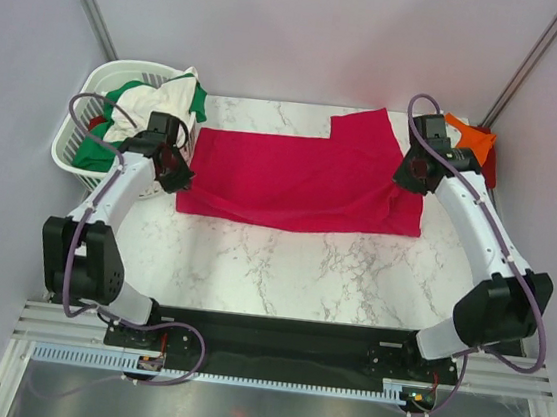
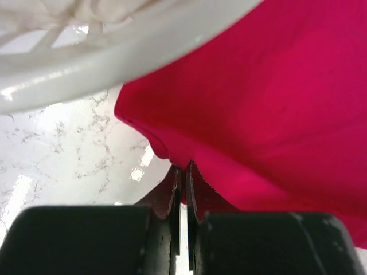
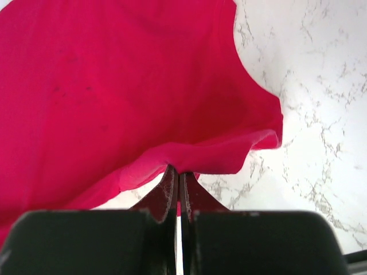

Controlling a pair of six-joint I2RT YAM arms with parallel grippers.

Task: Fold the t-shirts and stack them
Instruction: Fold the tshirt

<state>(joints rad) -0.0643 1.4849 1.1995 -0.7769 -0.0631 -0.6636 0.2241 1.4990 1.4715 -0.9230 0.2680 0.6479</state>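
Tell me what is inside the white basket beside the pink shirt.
The basket holds a heap of clothes: a cream-white shirt on top, green cloth beneath it, and a sliver of dark red. Whatever lies deeper is covered by the heap.

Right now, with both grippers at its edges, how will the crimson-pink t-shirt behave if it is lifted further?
Probably floppy: the crimson-pink t-shirt puckers where the left gripper and right gripper pinch its edge, so the middle would likely sag. It looks thin and light, partly raised off the marble table. Pushed, it would probably bunch, like its rippled near hem.
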